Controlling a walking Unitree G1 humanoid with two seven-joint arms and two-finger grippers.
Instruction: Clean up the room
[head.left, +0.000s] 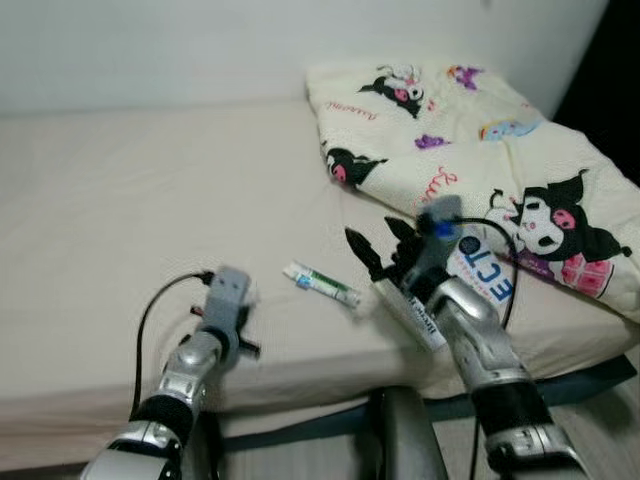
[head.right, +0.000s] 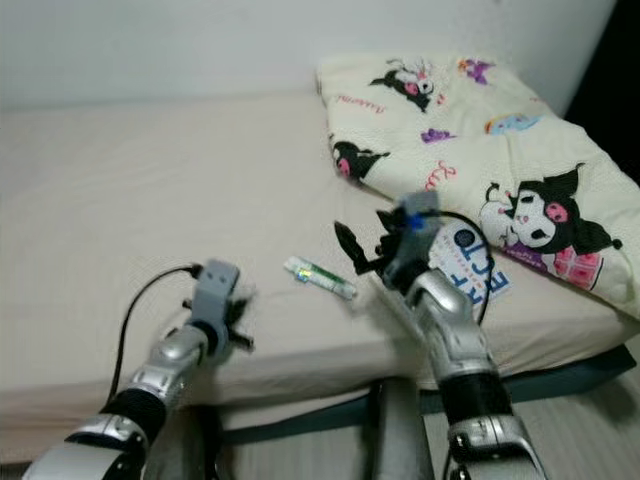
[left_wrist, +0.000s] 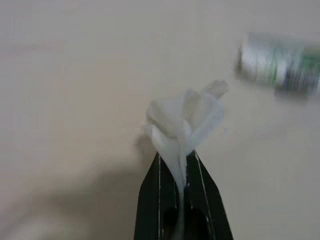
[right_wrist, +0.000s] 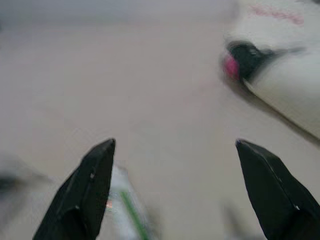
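Tissue pinched in my left jaws, right jaws spread above the bed

My left gripper is clamped on a crumpled white tissue over the bed. At two o'clock from it lies a green-and-white tube. My right gripper, wide apart and empty, hovers beside the tube, with the cartoon-print blanket at one o'clock.

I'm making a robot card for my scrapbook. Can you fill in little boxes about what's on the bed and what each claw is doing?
Place: beige bed
Bedding: folded cream cartoon-print blanket
Left gripper: shut on crumpled white tissue
Right gripper: open, above the bed
Between the arms: small white-and-green tube
By right arm: white-and-blue book, flat white labelled box
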